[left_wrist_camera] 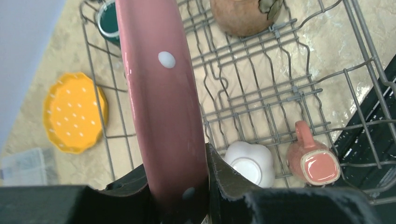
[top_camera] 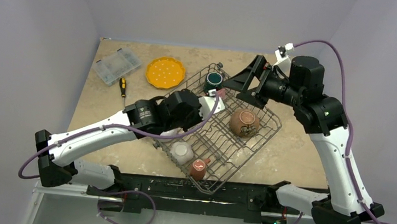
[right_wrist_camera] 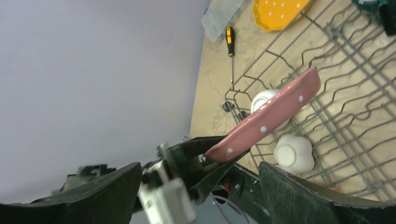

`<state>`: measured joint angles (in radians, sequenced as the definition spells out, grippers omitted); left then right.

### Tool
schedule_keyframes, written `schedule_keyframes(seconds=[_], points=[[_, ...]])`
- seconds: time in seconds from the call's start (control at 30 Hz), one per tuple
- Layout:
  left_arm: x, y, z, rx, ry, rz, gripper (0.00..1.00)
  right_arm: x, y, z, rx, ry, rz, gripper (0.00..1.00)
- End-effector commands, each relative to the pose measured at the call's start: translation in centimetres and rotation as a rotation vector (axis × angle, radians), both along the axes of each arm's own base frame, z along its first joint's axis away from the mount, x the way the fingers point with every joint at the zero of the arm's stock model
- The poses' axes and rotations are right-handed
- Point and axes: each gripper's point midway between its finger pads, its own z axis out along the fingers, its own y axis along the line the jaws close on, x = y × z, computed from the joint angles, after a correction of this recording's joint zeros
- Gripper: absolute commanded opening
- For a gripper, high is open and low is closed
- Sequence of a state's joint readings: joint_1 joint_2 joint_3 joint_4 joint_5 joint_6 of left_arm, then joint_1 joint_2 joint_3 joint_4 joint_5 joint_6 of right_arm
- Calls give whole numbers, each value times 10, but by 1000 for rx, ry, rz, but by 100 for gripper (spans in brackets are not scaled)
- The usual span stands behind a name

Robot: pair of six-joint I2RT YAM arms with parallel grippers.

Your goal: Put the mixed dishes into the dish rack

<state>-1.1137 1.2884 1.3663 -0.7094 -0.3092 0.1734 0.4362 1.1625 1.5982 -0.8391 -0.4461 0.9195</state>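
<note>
From the top camera I see the dish rack lying at a slant on the table. My left gripper hovers over the rack's left half, its jaws clamped on the pink white-dotted plate, of which only a sliver shows here. The right gripper hangs over the rack's far end with its jaws spread wide and nothing between them. Inside the rack are the dark teal mug at the far end, the brown bowl toward the right side, and the white bowl and red-and-white mug at the near end. The yellow plate sits outside the rack, just off its far left edge, not yet loaded. The left wrist camera shows the pink plate on edge, its rim pinched low between the jaws and the rack's wires running beneath it; I cannot tell whether it touches them. The right wrist camera shows the plate tilted, one end gripped and the free end leaning out above the rack, with the white bowl just below it. I judge the step in hand to be slotting this plate. I would turn the wrist until the plate's edge runs along a row of tines, lower slowly until the rim seats between two of them, clear of the white bowl, and part the jaws only once the wires carry it, holding the right arm back.
</note>
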Motion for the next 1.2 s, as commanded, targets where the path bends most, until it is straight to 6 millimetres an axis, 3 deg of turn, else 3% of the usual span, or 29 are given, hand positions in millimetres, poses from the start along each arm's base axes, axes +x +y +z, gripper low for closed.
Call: schedule_keyframes(seconds=[0.0, 0.17, 0.4, 0.7, 0.93, 1.17], points=[[7, -6, 18, -207, 112, -21, 0, 5, -15, 27, -77, -162, -22, 98], [29, -1, 13, -303, 209, -5, 0, 13, -22, 36, -126, -217, -46, 98], [61, 6, 7, -352, 337, 13, 0, 25, -18, 1, -154, -115, -5, 98], [94, 9, -8, -408, 527, 101, 0, 43, -30, -4, -172, -102, -15, 98], [111, 10, -18, -444, 684, 127, 0, 49, -34, -10, -179, -80, -18, 98], [121, 12, -29, -401, 697, 150, 0, 50, -38, -13, -182, -71, -31, 98]])
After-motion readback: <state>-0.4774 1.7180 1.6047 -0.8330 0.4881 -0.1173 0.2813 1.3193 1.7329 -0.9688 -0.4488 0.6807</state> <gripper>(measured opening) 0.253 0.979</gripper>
